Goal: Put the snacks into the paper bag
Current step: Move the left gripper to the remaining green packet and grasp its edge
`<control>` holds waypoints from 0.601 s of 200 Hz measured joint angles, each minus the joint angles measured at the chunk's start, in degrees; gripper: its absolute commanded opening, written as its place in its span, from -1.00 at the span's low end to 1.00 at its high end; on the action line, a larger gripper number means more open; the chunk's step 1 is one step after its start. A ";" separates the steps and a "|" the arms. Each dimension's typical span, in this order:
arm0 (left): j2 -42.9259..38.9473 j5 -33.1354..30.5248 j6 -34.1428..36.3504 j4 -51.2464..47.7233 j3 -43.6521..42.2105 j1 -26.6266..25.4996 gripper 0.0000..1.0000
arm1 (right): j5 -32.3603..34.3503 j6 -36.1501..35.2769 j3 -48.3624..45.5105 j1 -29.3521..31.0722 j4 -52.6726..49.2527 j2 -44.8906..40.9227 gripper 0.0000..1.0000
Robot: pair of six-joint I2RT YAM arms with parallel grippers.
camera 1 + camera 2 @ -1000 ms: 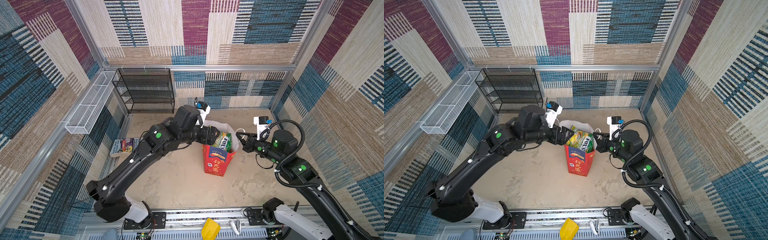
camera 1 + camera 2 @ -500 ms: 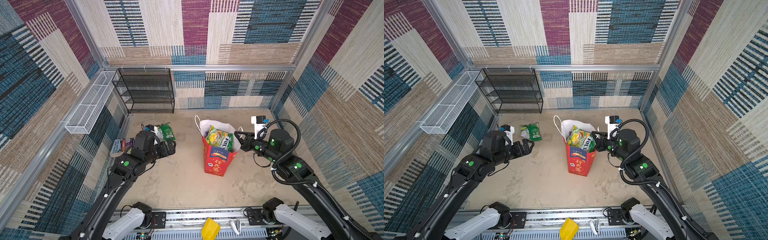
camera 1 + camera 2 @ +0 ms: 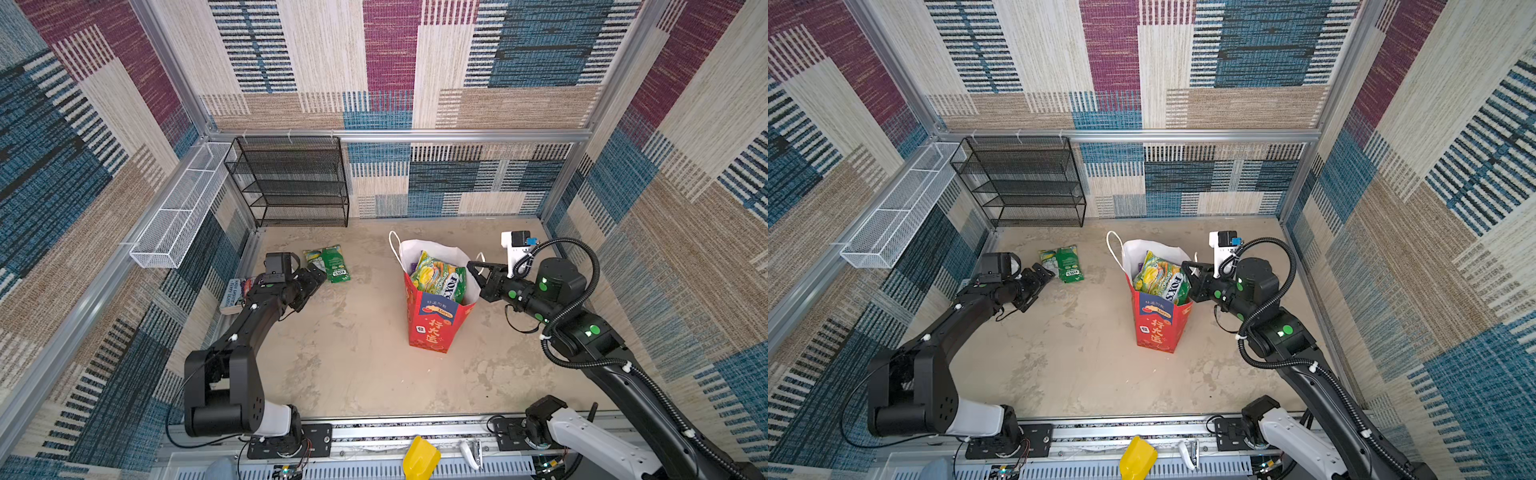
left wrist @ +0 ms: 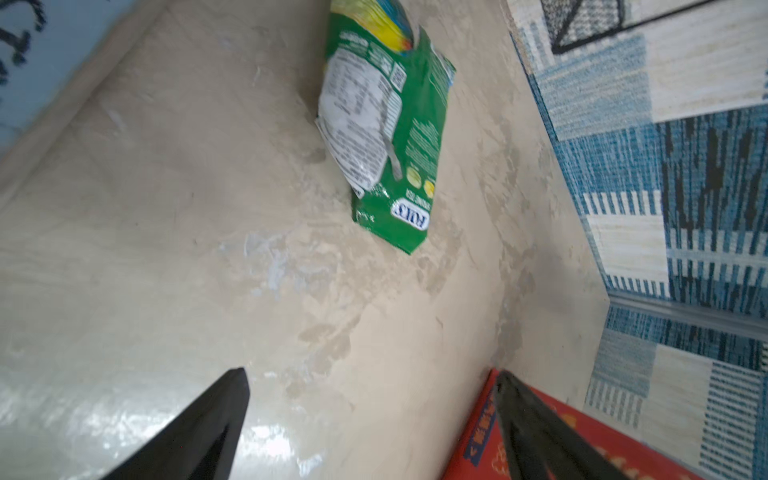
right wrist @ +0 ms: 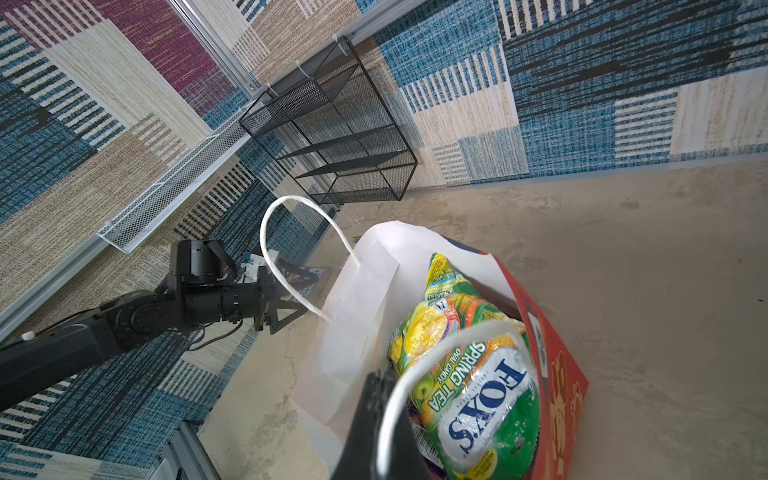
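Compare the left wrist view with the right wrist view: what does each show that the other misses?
Left wrist only: a green FOX'S pouch lying on the floor, back panel up.
Right wrist only: the open mouth of the paper bag with a Spring Tea pouch on top, the right claw shut on the near cord handle, and the white wire basket.
Both: the open, empty left claw, the floor, and the paper bag, just a red corner of it in the left wrist view.
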 measured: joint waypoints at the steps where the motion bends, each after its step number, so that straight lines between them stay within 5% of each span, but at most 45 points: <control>1: 0.15 0.00 -0.04 0.22 0.02 0.04 0.90 | 0.00 0.00 0.00 0.00 0.00 -0.02 -0.94; 74: 20.11 0.31 -0.50 16.90 4.44 3.76 0.83 | 0.24 -0.76 -0.74 0.00 0.15 -1.46 -0.93; 120: 28.02 6.03 -0.48 26.25 9.03 4.17 0.59 | 0.94 -1.53 -1.07 0.00 0.17 -1.70 -0.93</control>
